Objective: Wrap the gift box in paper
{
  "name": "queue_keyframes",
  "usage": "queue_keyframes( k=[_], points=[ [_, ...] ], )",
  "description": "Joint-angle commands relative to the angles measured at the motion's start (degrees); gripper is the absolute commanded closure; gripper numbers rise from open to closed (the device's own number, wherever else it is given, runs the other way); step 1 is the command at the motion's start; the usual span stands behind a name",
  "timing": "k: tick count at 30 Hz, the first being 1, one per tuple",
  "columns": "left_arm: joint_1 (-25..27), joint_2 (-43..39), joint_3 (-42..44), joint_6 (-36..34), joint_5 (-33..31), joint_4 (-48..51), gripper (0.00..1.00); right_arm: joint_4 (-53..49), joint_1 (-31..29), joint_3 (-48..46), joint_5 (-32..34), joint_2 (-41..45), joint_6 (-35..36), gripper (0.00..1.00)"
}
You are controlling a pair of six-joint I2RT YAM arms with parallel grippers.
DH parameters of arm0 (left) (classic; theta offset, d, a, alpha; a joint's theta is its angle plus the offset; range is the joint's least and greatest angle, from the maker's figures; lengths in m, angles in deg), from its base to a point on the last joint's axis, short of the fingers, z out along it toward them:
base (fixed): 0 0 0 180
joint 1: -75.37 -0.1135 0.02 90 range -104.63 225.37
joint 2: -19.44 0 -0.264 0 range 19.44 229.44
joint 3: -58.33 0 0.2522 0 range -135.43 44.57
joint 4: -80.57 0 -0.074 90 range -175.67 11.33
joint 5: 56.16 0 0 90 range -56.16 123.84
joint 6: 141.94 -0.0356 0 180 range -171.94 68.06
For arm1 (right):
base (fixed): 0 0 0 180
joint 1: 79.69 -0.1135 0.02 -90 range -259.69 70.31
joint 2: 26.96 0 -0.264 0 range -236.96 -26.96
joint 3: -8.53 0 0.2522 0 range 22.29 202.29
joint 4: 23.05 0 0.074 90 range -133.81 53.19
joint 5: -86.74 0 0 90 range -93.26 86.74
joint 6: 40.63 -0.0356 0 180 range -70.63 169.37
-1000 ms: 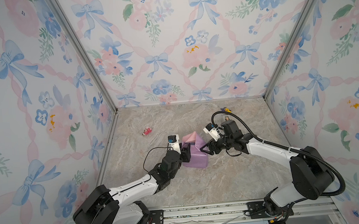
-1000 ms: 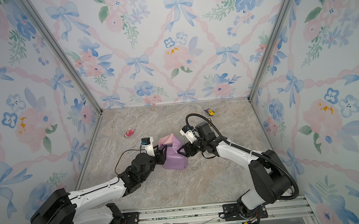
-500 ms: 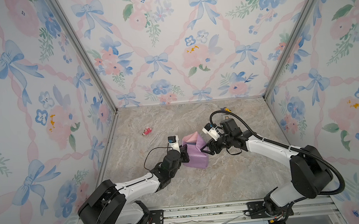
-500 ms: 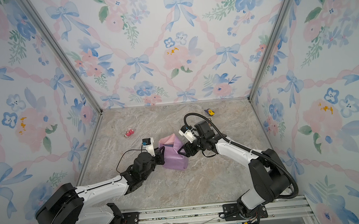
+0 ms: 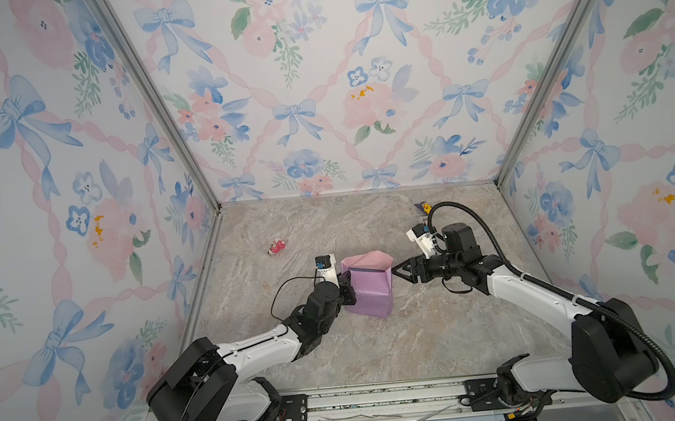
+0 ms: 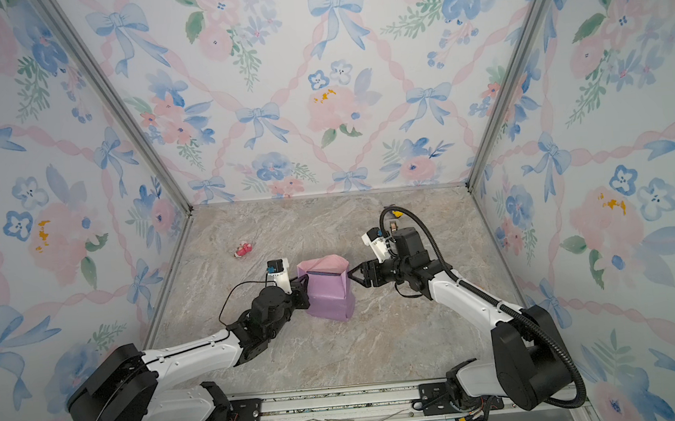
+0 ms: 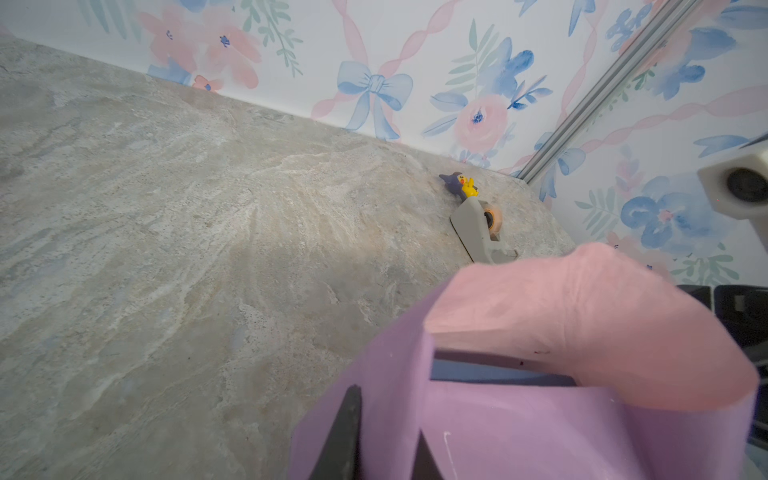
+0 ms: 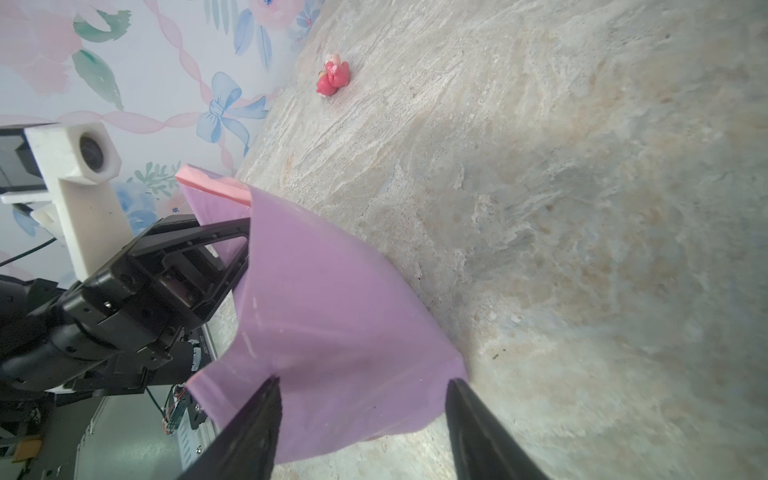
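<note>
The box (image 7: 498,371) is set near the middle of the table (image 5: 422,337) and is all but hidden; only a navy strip of it is seen through the gaping far end of the paper (image 5: 370,290). The paper is wound round the box as a sleeve, with the lilac face turned outward and the pink face shown inside the raised far flap; the top and near side of the box are covered, so the wrap round the girth is judged done. The ends are judged to be what is left; the far end is not folded down, and no tape is made out on any seam; folding, creasing and taping are taken as the remainder.

The box is the only container; it is enclosed by the sleeve, and nothing can be told of its lid or contents.

At the box's left side a fold of paper is pinched by the left gripper (image 5: 350,288), its jaws drawn close on it; at the box's right side the right gripper (image 5: 397,272) is held with jaws spread, tips at the paper, though contact cannot be confirmed.

Well apart from the box, to its far right, a dispenser (image 7: 478,230) is seen with a navy toy (image 7: 459,185) just beside it; to the box's far left a pink toy (image 5: 276,247) is seen.
</note>
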Motion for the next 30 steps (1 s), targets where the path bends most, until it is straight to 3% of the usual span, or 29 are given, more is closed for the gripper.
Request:
queue_keyframes(
  k=[1,11,16,18,19,22,24,26,28,30],
  points=[
    [0.80,1.32,0.58,-0.92,-0.08,3.88,0.85,-0.85,-1.98,1.53,4.22,-2.27,0.11,0.35],
    [1.00,2.04,-0.23,-0.31,0.14,3.88,0.84,-5.00,-7.24,3.59,5.98,-6.67,4.44,0.35],
    [-0.33,0.19,0.17,1.16,0.76,3.81,0.68,-9.29,-7.04,2.54,8.33,-11.48,8.26,0.36],
    [-1.16,-0.70,0.74,1.10,1.62,3.88,0.66,-9.96,-6.71,2.30,8.21,-12.49,9.12,0.36],
    [-1.38,-1.01,1.05,1.01,1.72,3.88,0.69,-10.41,-6.55,2.44,8.32,-12.76,9.47,0.36],
    [-1.82,-1.09,1.31,0.72,2.65,3.72,0.94,-10.65,-6.50,2.92,8.27,-12.95,9.91,0.36],
    [-1.75,-0.60,0.73,0.13,3.71,3.87,0.98,-10.56,-6.55,3.11,8.11,-13.05,10.00,0.36],
    [-1.74,-0.37,0.15,-0.22,4.38,3.81,0.93,-10.55,-6.50,3.20,7.99,-13.25,10.22,0.36],
    [-1.74,-1.18,-0.23,-0.89,5.00,3.87,0.75,-10.55,-6.49,3.22,7.96,-13.34,10.42,0.36],
    [-1.92,-3.48,0.06,-1.46,5.10,4.04,0.63,-10.73,-6.46,3.34,7.83,-13.26,10.73,0.36]
  ],
)
